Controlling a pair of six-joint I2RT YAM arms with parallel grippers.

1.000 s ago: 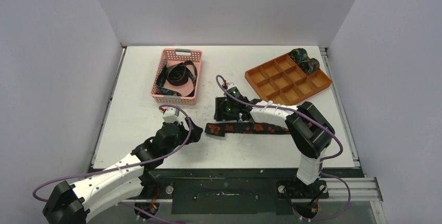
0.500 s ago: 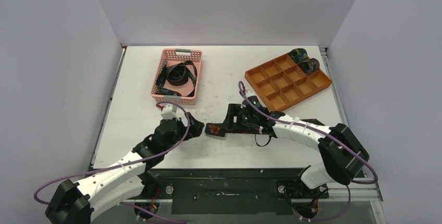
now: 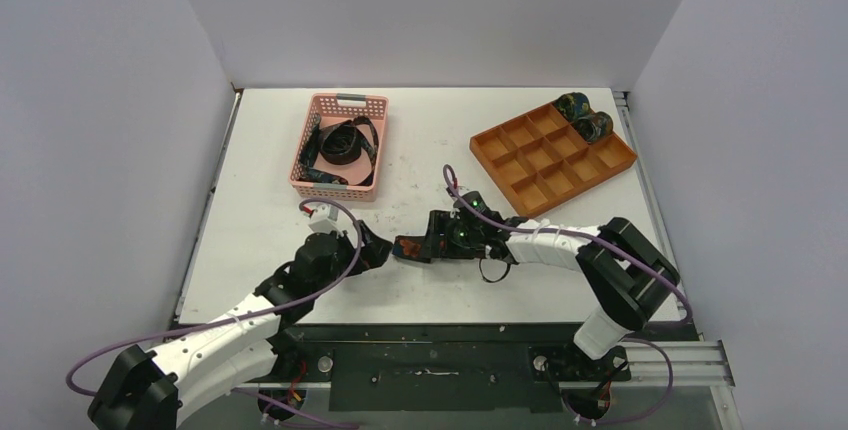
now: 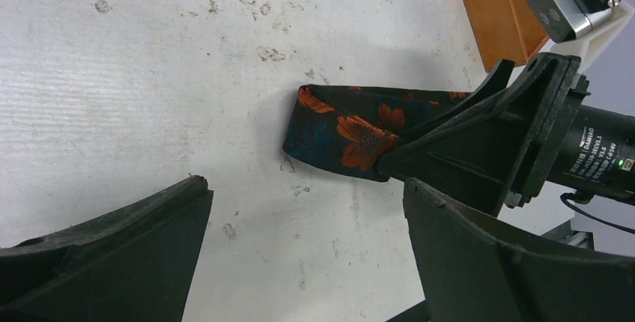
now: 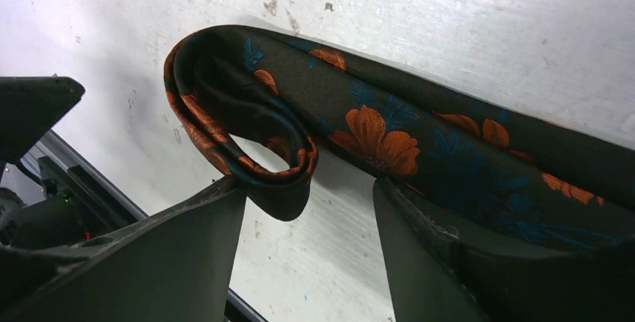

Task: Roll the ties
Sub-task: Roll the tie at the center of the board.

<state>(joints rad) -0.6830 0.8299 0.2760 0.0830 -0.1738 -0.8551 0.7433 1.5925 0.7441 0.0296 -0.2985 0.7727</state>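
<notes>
Dark tie [image 5: 389, 135] curls between parted right jaws; left jaws gape wide nearby.

Pink basket [image 3: 347, 100] and orange tray [image 3: 530, 155] stand well apart on the table [image 3: 260, 210].

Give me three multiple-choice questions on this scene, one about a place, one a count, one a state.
1. Where is the flowered tie? A hanging off the edge; B on the table; C draped over an arm.
2. How many rolled ties sit in the orange tray? A none; B two; C five.
3. The left gripper is: A open and empty; B shut on the tie; C out of view.
Answers: B, it lies on the white tabletop; B, two rolls fill the tray's far-right corner; A, its fingers spread wide and hold nothing.
</notes>
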